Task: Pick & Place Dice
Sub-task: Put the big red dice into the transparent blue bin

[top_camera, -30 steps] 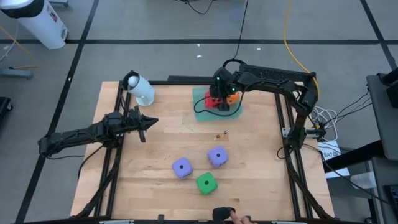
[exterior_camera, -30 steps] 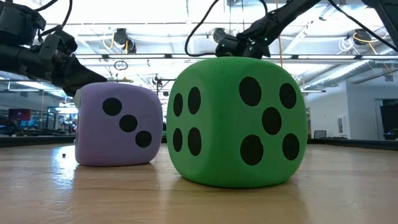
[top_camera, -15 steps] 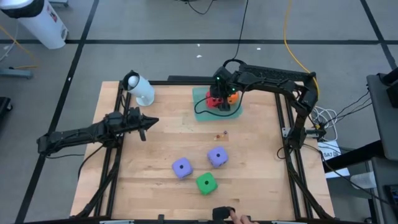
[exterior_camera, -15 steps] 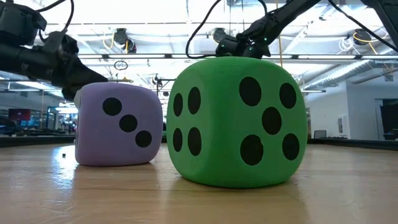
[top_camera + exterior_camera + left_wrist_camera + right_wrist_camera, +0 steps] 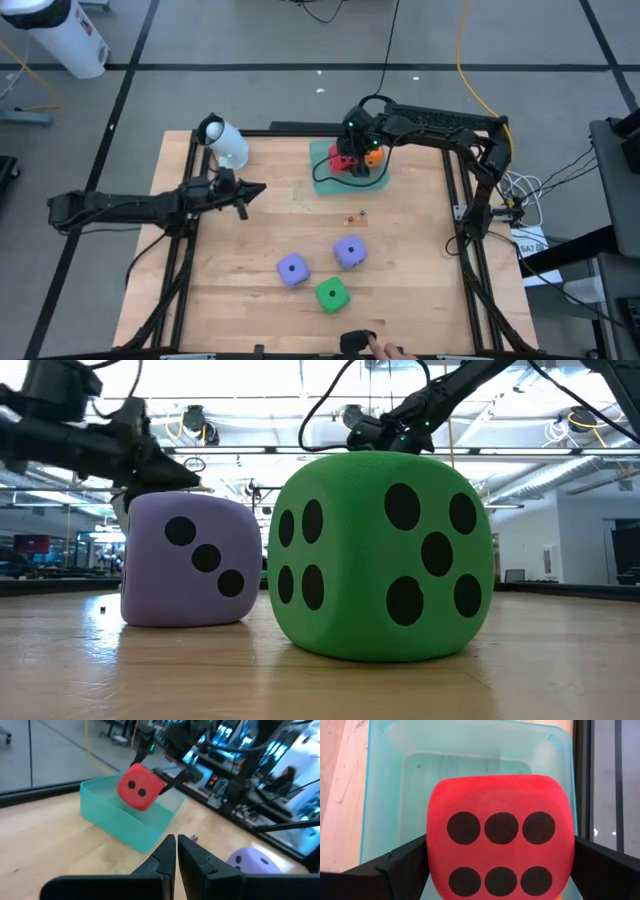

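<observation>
While the soft red cube die with dark pips (image 5: pixel 497 847) hangs above the translucent green plastic tray (image 5: pixel 122 822), the right gripper (image 5: pixel 352 150) has it pinched between its two dark fingers (image 5: pixel 402 870), which stand wide apart around the die's sides. In the right wrist view the die shows a face of six pips, and the tray's floor lies directly under it. The left wrist view shows the same die tilted, clear of the tray's rim, with a two-pip face turned outward. A soft orange die (image 5: pixel 373 156) shows just beside the right gripper, over the tray; whether it rests on the tray's floor cannot be told.

The other three dice lie on the pale wooden table (image 5: pixel 250 270), well apart from the tray: a purple die (image 5: pixel 349 251), a second purple die (image 5: pixel 292 268) and, nearest the table's front edge, a soft green die (image 5: pixel 331 294). In the low view the green die fills the foreground with a purple one beside it showing three pips.

The left gripper (image 5: pixel 258 189) hovers over the table's left part, fingers pressed together with nothing between them. A white cylinder (image 5: pixel 226 143) lies near the table's far left corner.
</observation>
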